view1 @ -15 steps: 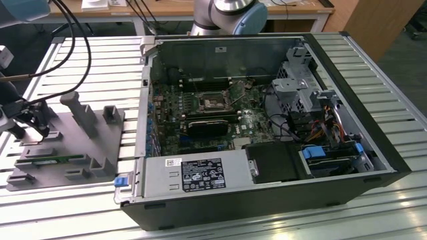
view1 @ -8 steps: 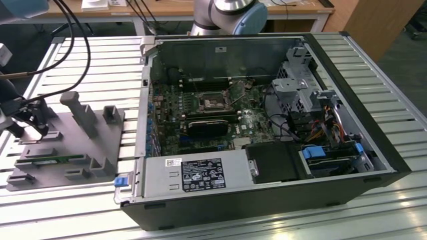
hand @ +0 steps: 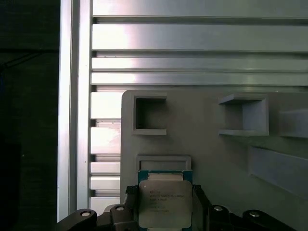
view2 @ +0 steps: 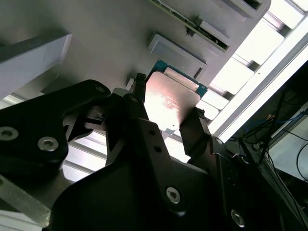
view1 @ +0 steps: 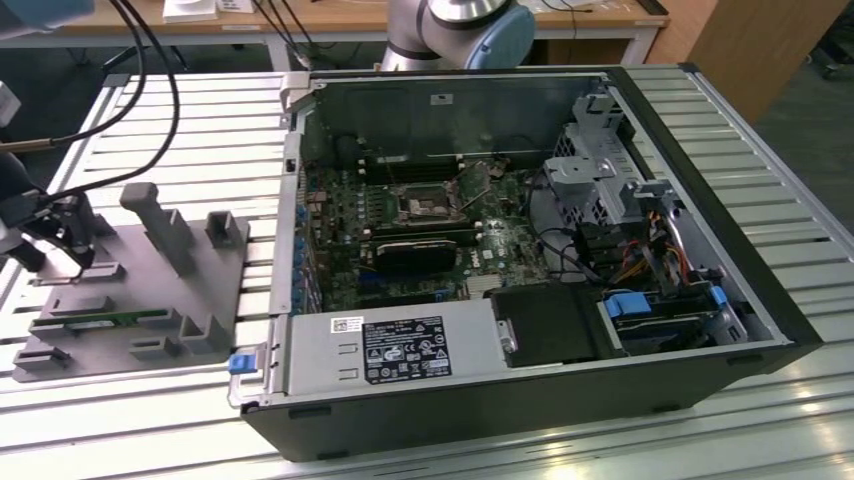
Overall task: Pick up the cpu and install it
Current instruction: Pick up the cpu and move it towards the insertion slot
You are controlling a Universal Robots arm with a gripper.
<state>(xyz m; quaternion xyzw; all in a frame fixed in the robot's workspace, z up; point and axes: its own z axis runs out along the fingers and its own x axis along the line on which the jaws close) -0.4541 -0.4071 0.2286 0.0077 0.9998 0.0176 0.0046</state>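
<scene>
Nothing readable. Faint print lines on the metal top of the cpu (hand: 165, 208), clamped in the gripper (hand: 165, 196). Dense small print on a white sticker (view1: 407, 352) on the power supply (view1: 310, 352), well apart from the gripper.

The cpu (hand: 165, 207) is silvery-grey with a teal rim, the fixture plate (hand: 216, 159) pale grey.

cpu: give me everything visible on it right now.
The cpu is a flat square chip with a silvery-grey metal top bearing faint print, on a thin green board whose edge shows along one side in both wrist views. The top catches glare in the second wrist view. It sits at a shallow framed seat on the grey fixture plate; resting or just lifted, I cannot tell. The gripper straddles it, black fingers against two opposite sides.
</scene>
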